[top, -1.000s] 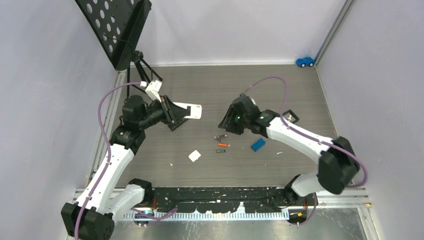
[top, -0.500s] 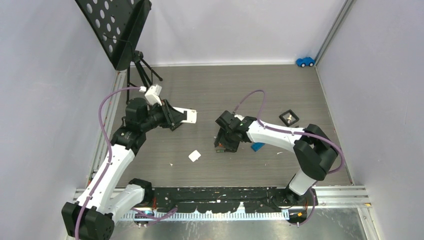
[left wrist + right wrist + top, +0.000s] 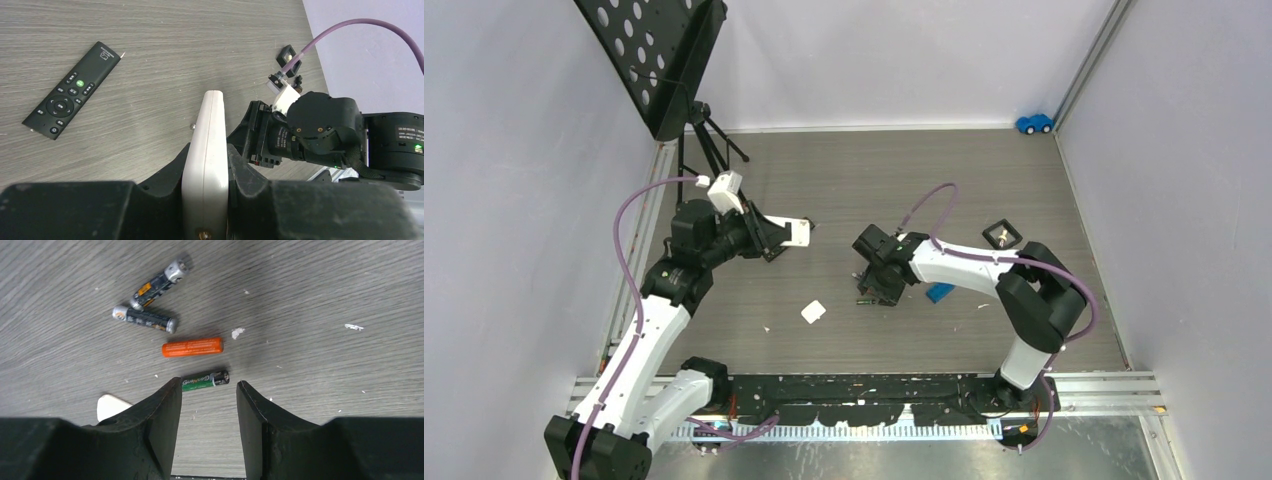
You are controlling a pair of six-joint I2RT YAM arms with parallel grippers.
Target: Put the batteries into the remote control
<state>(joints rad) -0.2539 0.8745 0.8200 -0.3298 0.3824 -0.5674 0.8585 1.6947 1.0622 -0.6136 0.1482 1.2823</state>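
Left arm: your left gripper point(image 3: 210, 152) is closed tight on the white remote point(image 3: 210, 112). The remote is held edge-on between the two fingers. Its far end projects past the fingertips, raised above the table point(image 3: 150, 40). A black remote point(image 3: 72, 90) lies flat on the table, buttons up, well apart from the held one.

Right arm: your right gripper point(image 3: 208, 390) is down near the table surface around the middle of the workspace. Its jaws stand partly apart and it holds nothing.

Batteries: all four lie loose on the table in front of the right gripper.
- The green battery point(image 3: 205, 380) lies crosswise just ahead of the gap between the fingers. One end is at a fingertip, and you cannot tell from this view whether it touches.
- The orange battery point(image 3: 192, 347) lies just beyond the green one, roughly parallel and not touching it.
- The two dark batteries point(image 3: 145, 319) with silver ends lie farther out. They are angled toward each other and close together at one end.

Other items:
- A small flat white piece point(image 3: 112, 405) shows beside one finger, partly hidden by it.
- In the overhead view a blue block point(image 3: 940, 292) sits just beside the right gripper.
- A small black square item point(image 3: 1002, 235) lies farther back.
- A blue toy car point(image 3: 1034, 123) sits in the far right corner.
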